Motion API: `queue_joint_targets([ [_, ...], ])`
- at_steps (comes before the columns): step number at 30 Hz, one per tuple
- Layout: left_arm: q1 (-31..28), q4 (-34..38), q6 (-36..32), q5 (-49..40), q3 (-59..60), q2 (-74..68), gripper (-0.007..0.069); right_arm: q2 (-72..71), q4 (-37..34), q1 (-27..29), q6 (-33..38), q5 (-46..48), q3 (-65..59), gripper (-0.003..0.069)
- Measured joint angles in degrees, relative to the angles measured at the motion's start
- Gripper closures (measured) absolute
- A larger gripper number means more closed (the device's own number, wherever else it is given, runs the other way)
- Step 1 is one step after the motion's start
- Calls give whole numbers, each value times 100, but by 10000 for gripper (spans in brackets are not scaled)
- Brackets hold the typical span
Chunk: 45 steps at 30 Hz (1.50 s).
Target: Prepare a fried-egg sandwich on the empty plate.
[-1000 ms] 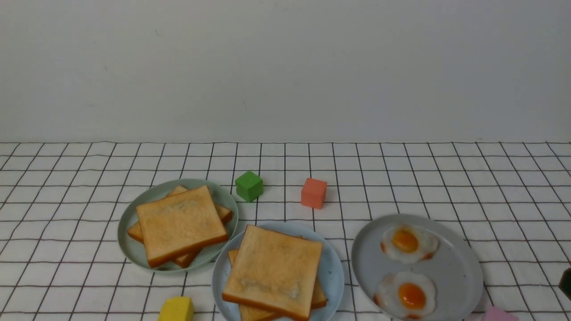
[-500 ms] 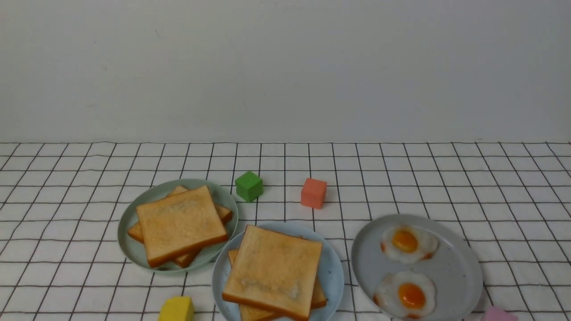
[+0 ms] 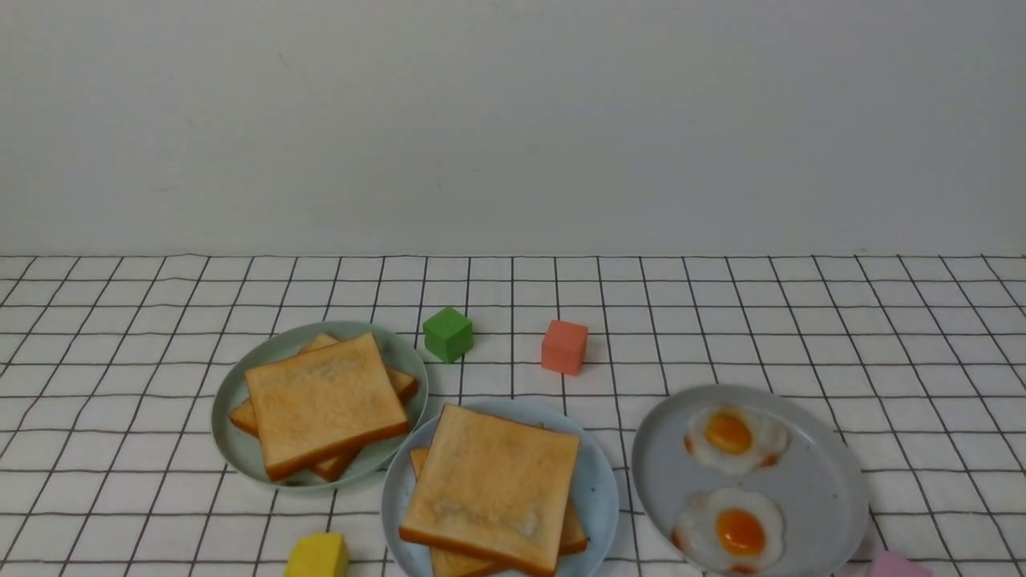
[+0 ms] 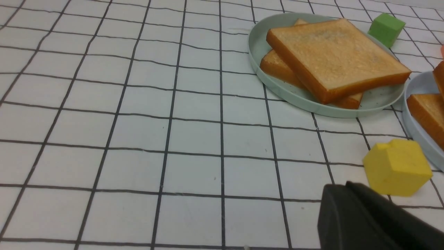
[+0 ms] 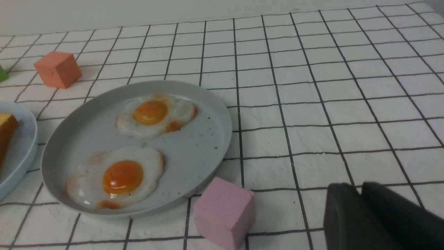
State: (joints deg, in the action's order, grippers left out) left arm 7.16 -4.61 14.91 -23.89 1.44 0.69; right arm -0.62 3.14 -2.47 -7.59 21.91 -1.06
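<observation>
Two fried eggs (image 5: 135,149) on grey plate (image 5: 204,139) — pink cube (image 5: 223,211) beside.

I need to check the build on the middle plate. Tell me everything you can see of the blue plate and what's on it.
The blue plate is round, pale sky-blue, shallow-rimmed and flat on the checked cloth, between the green plate and the grey plate, close to both. It carries two square golden toast slices with orange crusts, the upper one skewed over the lower. No egg shows between them. Its near edge is cut off.

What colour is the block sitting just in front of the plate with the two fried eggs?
Pink block; clearest in the right wrist view, beside the grey plate's rim.
</observation>
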Motion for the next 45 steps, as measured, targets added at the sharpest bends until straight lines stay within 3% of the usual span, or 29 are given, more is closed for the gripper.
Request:
queue_joint_targets([
  [13,0,0,-4,2,0,0,608,-5,-578,7,2,2,0,557],
  [45,0,0,-7,7,0,0,607,-5,-639,7,6,13,0,522],
])
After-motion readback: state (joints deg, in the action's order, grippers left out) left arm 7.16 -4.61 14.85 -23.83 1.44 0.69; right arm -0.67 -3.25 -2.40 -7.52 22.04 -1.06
